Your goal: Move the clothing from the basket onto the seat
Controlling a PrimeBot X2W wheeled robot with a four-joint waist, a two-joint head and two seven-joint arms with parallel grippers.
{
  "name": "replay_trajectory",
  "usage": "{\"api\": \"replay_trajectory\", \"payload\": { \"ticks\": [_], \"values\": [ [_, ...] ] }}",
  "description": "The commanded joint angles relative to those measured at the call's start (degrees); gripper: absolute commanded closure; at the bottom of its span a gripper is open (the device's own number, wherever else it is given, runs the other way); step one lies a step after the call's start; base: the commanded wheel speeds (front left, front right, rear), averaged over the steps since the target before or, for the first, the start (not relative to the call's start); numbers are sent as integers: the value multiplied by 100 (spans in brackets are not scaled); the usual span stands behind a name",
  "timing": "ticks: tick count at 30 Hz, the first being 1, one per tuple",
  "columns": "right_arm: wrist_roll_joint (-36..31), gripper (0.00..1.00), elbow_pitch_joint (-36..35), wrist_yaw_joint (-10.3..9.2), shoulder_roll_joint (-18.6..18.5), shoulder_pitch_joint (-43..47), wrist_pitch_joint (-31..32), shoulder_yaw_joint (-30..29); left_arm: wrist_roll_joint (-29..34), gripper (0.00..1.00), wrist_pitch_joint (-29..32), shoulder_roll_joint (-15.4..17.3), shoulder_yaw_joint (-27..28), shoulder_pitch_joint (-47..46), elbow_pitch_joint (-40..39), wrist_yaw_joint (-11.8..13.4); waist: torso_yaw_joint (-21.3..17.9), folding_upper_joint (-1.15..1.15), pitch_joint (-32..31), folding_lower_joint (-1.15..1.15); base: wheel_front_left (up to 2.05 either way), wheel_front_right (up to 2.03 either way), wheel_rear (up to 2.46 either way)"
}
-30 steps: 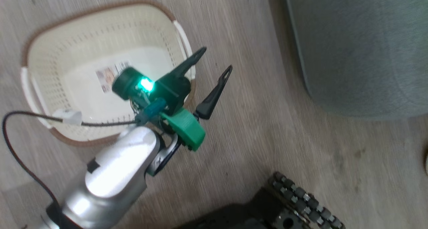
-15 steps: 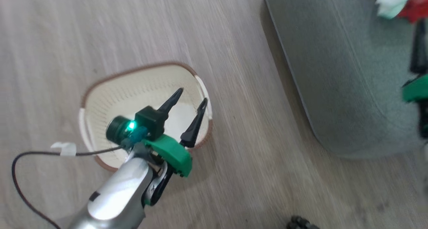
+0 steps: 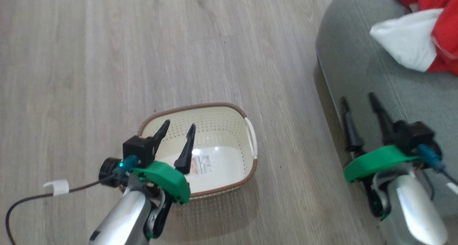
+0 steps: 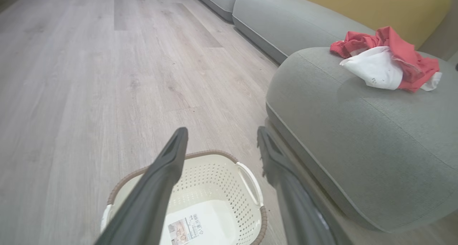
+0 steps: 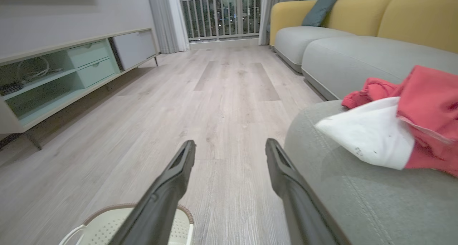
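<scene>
1. Clothing point(image 3: 434, 30): bright red garments with a white panel, bunched in one heap. It lies on top of the seat, at 2 o'clock in the head view, well apart from both grippers.
2. Seat point(image 3: 361, 69): grey-green upholstered cushion with a rounded corner and seam lines, filling the 3 o'clock side of the head view. A yellow backrest point(image 4: 357, 5) rises behind it in the left wrist view.
3. Basket point(image 3: 218, 128): cream perforated plastic with a brown woven-look rim and white side handles. It stands upright on the floor at 7 o'clock in the head view, near the seat's edge but not touching it. Its white bottom shows a label sticker point(image 3: 200, 164).
4. Left gripper point(image 3: 179, 124): at 7 o'clock in the head view, with dark fingers spread apart and nothing between them. The tips overlap the basket's far wall.
5. Right gripper point(image 3: 357, 97): at 4 o'clock in the head view, along the seat's floor-side edge, fingers spread apart and gripping nothing.
6. Floor point(image 3: 107, 59): pale wood-look planks.
7. Cable point(image 3: 57, 187): dark, with a white tape tag, trailing from the left wrist toward 8 o'clock.
</scene>
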Motion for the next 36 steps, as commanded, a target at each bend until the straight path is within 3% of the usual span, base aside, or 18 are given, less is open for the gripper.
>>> {"api": "replay_trajectory", "payload": {
  "ticks": [1, 16, 36],
  "values": [
    [-125, 0, -187, -2, 27, -26, -37, 184, 115, 0, -71, 4, 291, -94, -70, -60, 113, 0, -148, 1, 0, 0, 0],
    [-333, 0, 195, -2, 207, 373, -37, 528, 668, 0, -72, -266, 1609, 573, 153, -175, 365, 0, -655, 1, 0, 0, 0],
    [-379, 0, 247, -2, 156, 376, -37, 505, 1187, 0, -72, -493, 2465, 859, 187, -549, 500, 0, -814, 1, 0, 0, 0]
  ]
}}
